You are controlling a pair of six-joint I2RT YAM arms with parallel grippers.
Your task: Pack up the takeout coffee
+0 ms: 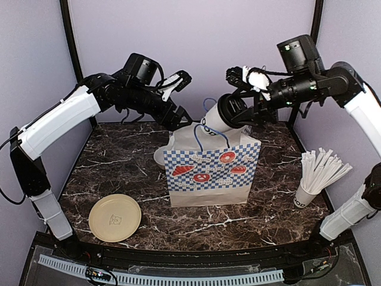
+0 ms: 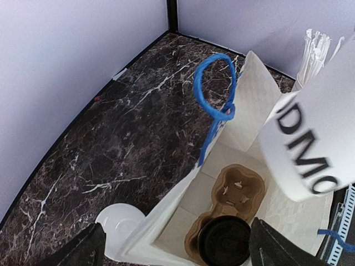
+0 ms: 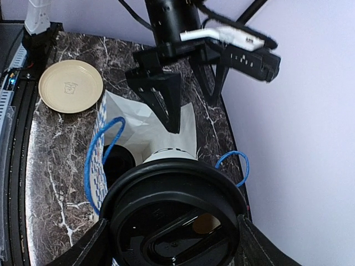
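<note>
Top external shows you the right gripper clamping a tilted cup over the mid-worktop bag; left gripper spread, empty.

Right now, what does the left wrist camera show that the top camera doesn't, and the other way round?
Only the left wrist view looks into the paper bag: a brown cup carrier holds one black-lidded cup, the slot beside it empty. Only the top view shows the tan plate, the bag's blue checkered front and the right gripper clamping the tilted coffee cup. Both show the bag, its blue handle, that held cup and the cup of white sticks.
</note>
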